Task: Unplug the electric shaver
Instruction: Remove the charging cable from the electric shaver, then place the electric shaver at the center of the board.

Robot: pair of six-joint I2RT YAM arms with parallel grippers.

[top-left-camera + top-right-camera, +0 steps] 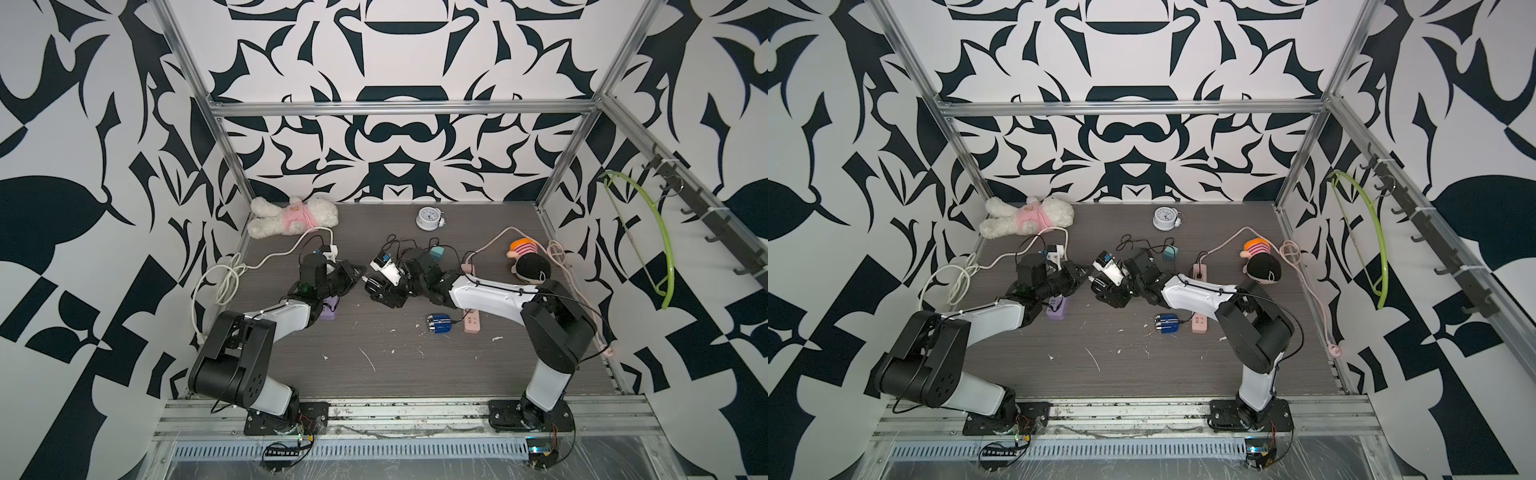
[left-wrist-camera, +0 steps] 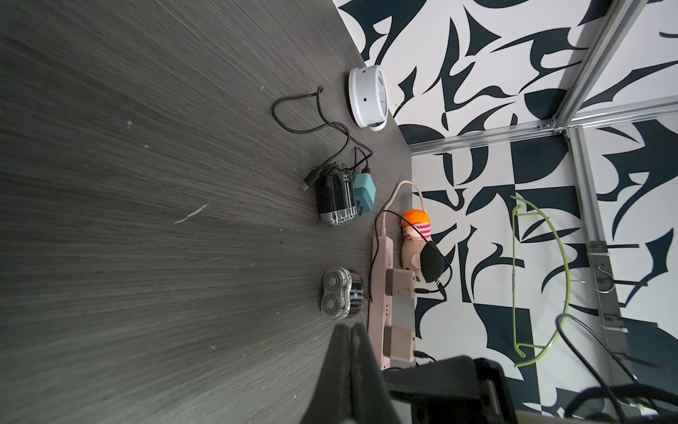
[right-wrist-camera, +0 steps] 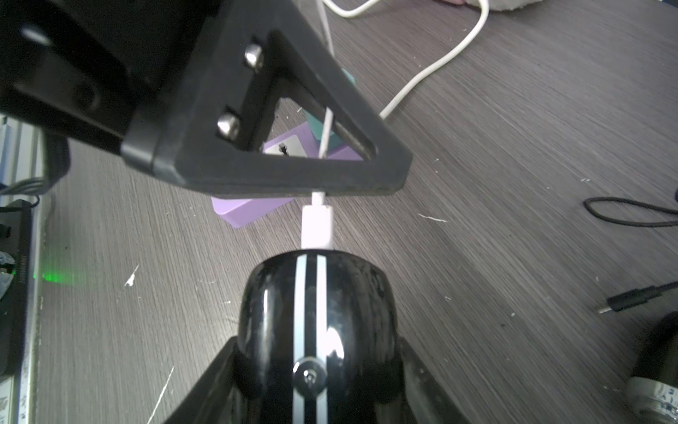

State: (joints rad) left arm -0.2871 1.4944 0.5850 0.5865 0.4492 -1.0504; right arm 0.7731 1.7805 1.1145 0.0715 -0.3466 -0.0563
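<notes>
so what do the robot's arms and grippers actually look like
Both the left arm and right arm have white shells between black joints and bases, with thin black cables running along them. The left gripper has matte black triangular open-frame fingers fixed with silver bolts; the right gripper is black too.

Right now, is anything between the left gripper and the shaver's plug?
Nothing visible. The left gripper is shut on the white cable just behind the white plug, which sits in the black shaver held by the right gripper.
</notes>
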